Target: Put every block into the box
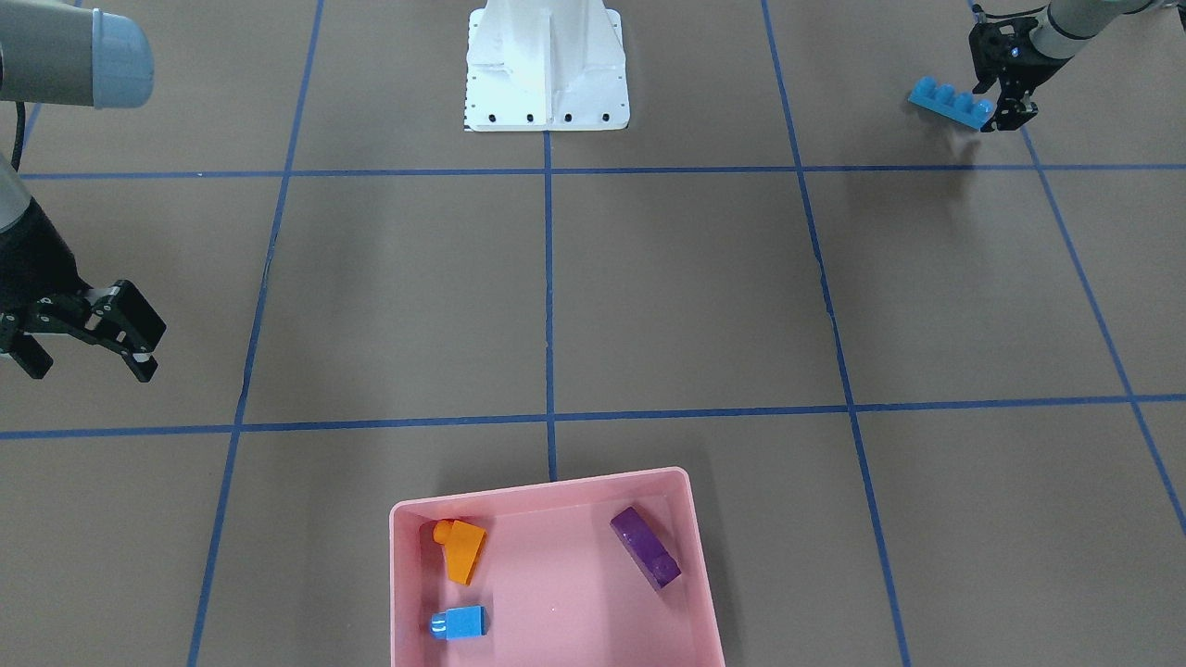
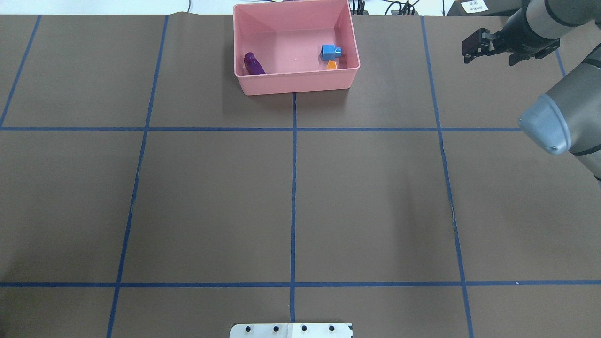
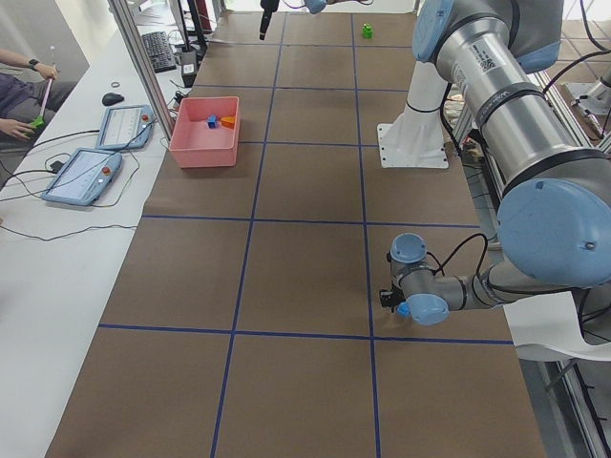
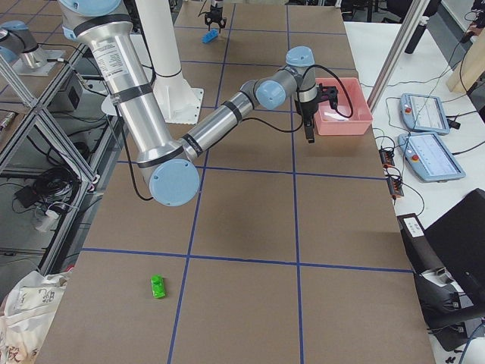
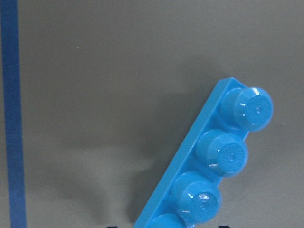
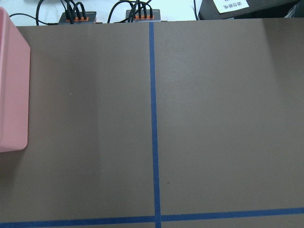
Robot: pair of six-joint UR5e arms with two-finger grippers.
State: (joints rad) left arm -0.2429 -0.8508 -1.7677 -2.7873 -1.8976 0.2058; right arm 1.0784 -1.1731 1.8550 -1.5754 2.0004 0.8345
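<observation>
Left gripper [image 1: 999, 109]: partly open at one end of the long blue block [image 1: 945, 100], which was on the table [image 1: 695, 296]. Right gripper [image 1: 88, 363]: fingers apart, empty. Box [image 1: 547, 489]: held the orange block [image 1: 460, 548], small blue block [image 1: 459, 622] and purple block [image 1: 646, 547]. Green block [image 4: 158, 286]: on the table, well apart from the box.

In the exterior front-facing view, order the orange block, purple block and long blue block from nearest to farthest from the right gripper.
1. orange block, in the box, view's left side.
2. purple block, in the box, view's right side.
3. long blue block, top right of the view.
</observation>
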